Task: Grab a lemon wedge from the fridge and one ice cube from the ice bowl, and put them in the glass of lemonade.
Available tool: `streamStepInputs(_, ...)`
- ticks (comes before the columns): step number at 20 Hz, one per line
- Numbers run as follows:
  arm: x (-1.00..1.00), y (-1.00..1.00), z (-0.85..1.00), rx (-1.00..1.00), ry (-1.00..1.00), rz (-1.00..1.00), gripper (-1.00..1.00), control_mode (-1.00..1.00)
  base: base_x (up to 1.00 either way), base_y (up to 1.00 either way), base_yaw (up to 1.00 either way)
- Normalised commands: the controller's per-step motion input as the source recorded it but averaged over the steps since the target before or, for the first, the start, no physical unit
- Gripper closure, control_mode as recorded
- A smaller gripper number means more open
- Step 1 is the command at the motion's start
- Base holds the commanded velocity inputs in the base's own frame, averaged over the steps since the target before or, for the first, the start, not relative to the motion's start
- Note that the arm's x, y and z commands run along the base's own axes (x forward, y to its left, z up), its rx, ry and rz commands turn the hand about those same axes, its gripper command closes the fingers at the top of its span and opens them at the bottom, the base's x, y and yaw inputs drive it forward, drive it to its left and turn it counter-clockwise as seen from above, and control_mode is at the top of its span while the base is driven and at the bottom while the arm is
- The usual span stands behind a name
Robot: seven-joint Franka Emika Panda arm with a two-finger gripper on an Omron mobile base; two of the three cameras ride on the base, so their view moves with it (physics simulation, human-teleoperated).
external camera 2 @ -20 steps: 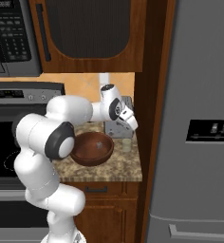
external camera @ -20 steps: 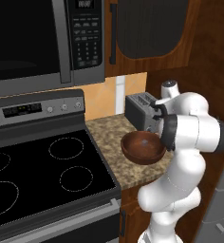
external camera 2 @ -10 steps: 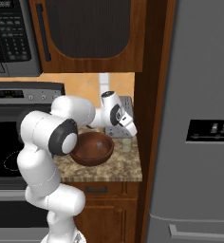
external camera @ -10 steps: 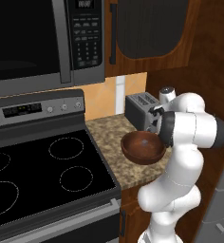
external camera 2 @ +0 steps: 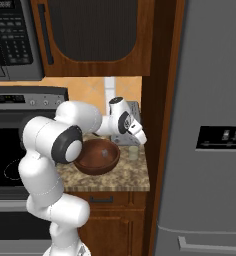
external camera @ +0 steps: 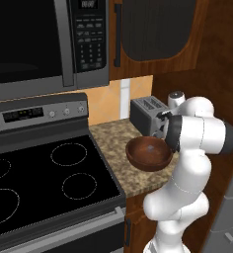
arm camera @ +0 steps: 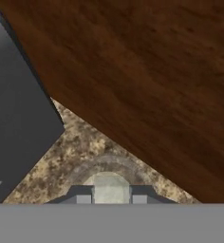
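Starting from the left there is the black glass cooktop [external camera: 44, 183] under a microwave [external camera: 44, 44], then a speckled granite counter [external camera 2: 125, 177] with the wooden ice bowl [external camera: 149, 153] at its front, the silver toaster [external camera: 147, 116] at about twelve o'clock from the bowl, and the small glass of lemonade [external camera 2: 133, 152] at the bowl's three o'clock, just beside the dark wood cabinet side [arm camera: 147, 71]. Further right stands the grey fridge [external camera 2: 210, 130], doors closed. The gripper [arm camera: 111, 199] hangs right over the glass; in the hand view the fingertips [arm camera: 83, 199] sit narrowly parted with a pale, whitish piece between them, directly above the glass rim. I take that to be the ice cube, though it is too small to be sure, and whether a lemon wedge is already in the drink I cannot tell. My guess is the task is near its last drop, with the release not yet made.
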Motion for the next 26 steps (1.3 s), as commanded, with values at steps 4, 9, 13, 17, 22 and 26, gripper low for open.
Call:
streamStepInputs(4,-0.1,0.0,0.0,0.0,-0.01,0.0,1.0,-1.0,0.0,0.0,0.0)
streamStepInputs(9,-0.22,0.0,0.0,0.0,-0.04,0.0,1.0,-1.0,0.0,0.0,0.0)
streamStepInputs(13,-0.07,0.04,0.0,0.0,0.0,0.0,1.0,-1.0,0.0,0.0,0.0)
streamStepInputs(17,0.0,0.33,0.0,0.0,0.0,0.0,1.0,-1.0,0.0,0.0,0.0)
streamStepInputs(22,0.02,0.1,0.0,0.0,0.01,0.0,1.0,-1.0,0.0,0.0,0.0)
streamStepInputs(26,0.11,0.0,0.0,0.0,0.0,0.0,1.0,-1.0,0.0,0.0,0.0)
